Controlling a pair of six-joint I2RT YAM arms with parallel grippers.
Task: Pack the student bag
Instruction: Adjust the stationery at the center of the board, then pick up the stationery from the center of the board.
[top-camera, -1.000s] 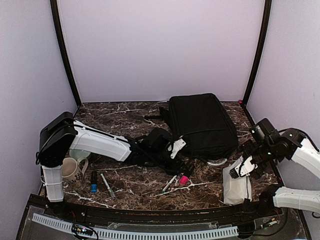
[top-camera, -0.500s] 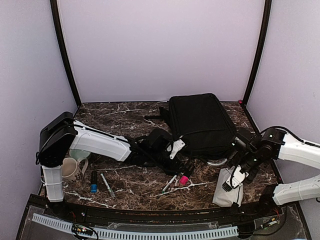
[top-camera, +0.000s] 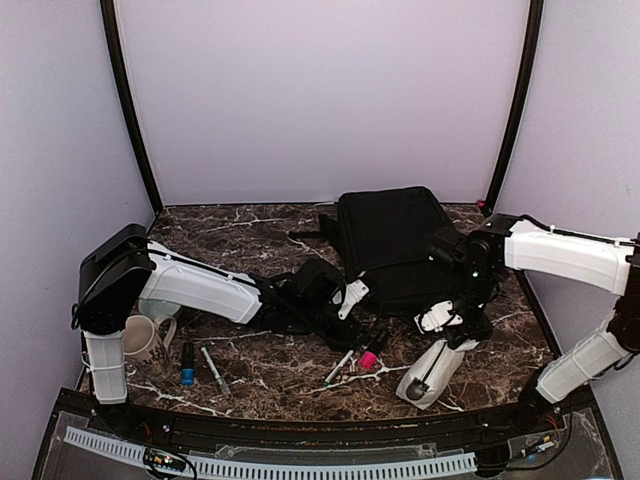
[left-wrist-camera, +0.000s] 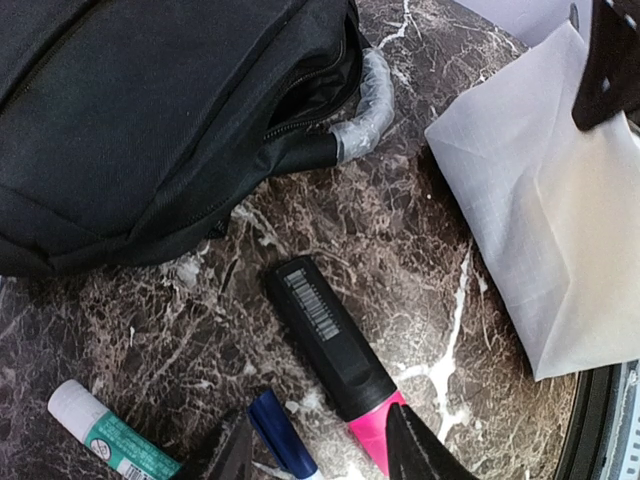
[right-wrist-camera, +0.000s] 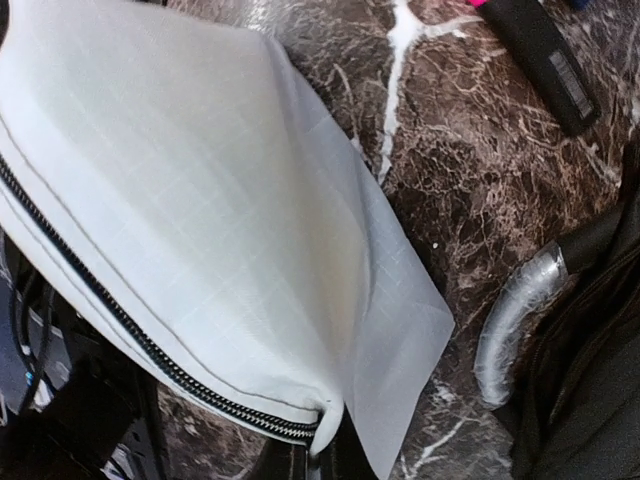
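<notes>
By the bag (top-camera: 400, 245), right gripper (top-camera: 455, 330) clamped on pouch (right-wrist-camera: 200, 200) corner, left gripper (left-wrist-camera: 320, 455) jaws stood apart over highlighter (left-wrist-camera: 330, 340).

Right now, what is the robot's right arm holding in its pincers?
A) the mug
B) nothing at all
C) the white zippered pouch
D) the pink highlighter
C: the right gripper is shut on one end of the white pouch, which slants down from its fingers, while the pink highlighter and the mug sit ungripped on the table.
</notes>
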